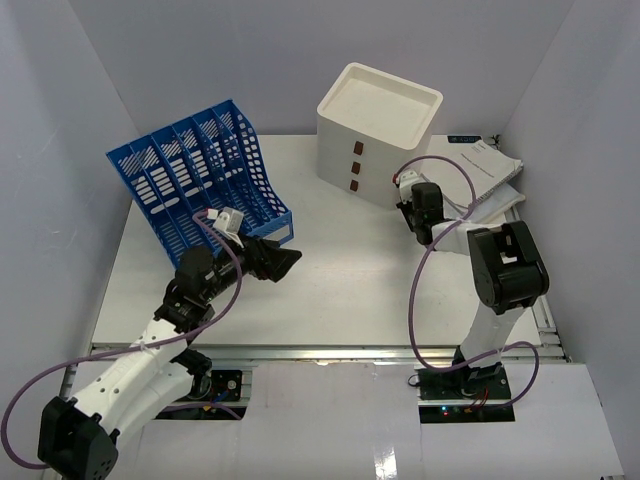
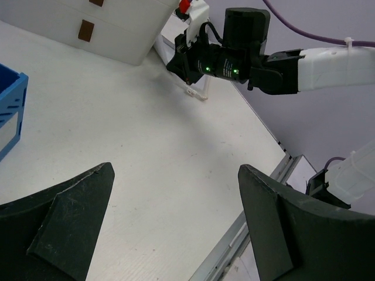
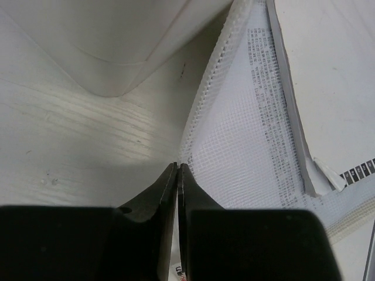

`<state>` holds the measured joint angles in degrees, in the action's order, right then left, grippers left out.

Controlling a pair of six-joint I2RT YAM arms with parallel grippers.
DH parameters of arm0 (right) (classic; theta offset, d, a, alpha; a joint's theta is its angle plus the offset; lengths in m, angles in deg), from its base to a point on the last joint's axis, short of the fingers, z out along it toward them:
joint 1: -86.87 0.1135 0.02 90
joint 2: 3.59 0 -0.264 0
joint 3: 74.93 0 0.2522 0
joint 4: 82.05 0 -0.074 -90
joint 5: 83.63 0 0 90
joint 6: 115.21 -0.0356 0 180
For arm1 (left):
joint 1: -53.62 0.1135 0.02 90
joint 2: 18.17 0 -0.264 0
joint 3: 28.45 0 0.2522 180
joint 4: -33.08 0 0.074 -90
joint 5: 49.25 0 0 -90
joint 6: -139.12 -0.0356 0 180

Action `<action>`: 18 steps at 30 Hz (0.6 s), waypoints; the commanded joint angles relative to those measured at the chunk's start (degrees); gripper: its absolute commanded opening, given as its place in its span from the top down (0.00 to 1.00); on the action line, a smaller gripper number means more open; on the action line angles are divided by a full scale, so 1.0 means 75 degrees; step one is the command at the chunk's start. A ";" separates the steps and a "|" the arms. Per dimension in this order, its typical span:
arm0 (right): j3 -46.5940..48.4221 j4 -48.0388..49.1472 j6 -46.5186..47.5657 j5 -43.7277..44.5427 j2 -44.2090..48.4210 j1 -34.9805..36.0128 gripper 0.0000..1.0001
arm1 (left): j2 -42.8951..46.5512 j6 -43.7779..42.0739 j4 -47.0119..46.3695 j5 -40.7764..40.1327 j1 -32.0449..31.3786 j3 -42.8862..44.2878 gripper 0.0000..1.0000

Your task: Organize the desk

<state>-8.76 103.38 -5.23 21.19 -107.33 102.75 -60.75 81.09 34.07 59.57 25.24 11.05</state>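
Note:
The desk [image 1: 350, 290] is a wide white tabletop with a silver rail [image 1: 330, 350] along its near edge. My right gripper [image 3: 177, 166] is at the back right, next to the cream drawer box, with its jaws pressed together on the edge of a clear mesh document pouch [image 3: 246, 140]. The pouch [image 1: 492, 185] holds printed papers and lies flat on the desk. My left gripper [image 2: 176, 168] is open wide and empty. It hovers over bare tabletop [image 2: 146, 152] in front of the blue file rack. The right gripper also shows in the left wrist view [image 2: 186, 75].
A blue multi-slot file rack [image 1: 200, 180] leans at the back left. A cream three-drawer box [image 1: 375, 130] stands at the back centre, also in the left wrist view [image 2: 105, 29]. White walls close in both sides and the back.

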 commanded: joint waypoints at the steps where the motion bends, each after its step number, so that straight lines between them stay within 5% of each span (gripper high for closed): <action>1: -0.0348 -0.0196 -0.0182 -0.0964 0.1513 -0.0006 0.92 | -0.0440 0.0884 -0.0571 0.0337 0.0012 -0.0235 0.02; 11: -0.1058 -0.1644 -0.0355 -0.2276 0.4363 -0.0019 0.92 | -0.2004 0.1937 -0.2071 0.0679 -0.0013 -0.0208 0.02; 18: -0.1045 -0.3191 0.0324 -0.4295 0.5961 -0.0019 0.92 | -0.3166 0.2477 -0.2307 0.0600 -0.0158 0.0391 0.02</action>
<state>-17.14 86.00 -6.24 1.92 -69.53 102.31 -81.54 96.19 19.90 64.05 24.86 9.28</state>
